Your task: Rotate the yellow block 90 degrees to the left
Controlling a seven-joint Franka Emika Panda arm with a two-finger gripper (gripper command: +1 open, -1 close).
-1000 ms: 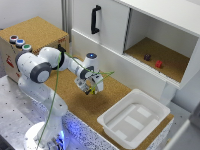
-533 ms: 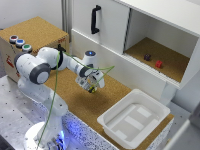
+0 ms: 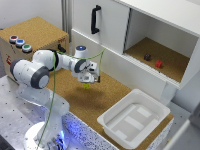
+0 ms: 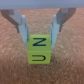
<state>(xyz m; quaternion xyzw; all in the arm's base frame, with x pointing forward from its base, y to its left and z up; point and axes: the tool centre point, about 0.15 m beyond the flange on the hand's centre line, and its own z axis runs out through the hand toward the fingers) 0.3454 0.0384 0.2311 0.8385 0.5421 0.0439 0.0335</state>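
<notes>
We see the pincer (image 4: 38, 31) clamped on the tiny yellow cube with dark marks (image 4: 39, 49), mid-frame above the cork worktop (image 3: 85, 102); we judge a shallow fingertip hold could slip during rotation.

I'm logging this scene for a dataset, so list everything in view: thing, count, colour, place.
Yellow block: one, yellow with dark marks, between the hand's fingers over the cork surface.
Red block: one, red, in the open cabinet compartment.
Dark block: one, dark purple, beside the red one.
Tray: one, white, on the cork at the exterior view's right.
Buttons: three, on the cork-topped box at the exterior view's left.
Cabinet handle: one, black, on the closed door.
Hand: one, fingers either side of the yellow block; grip closed.
</notes>
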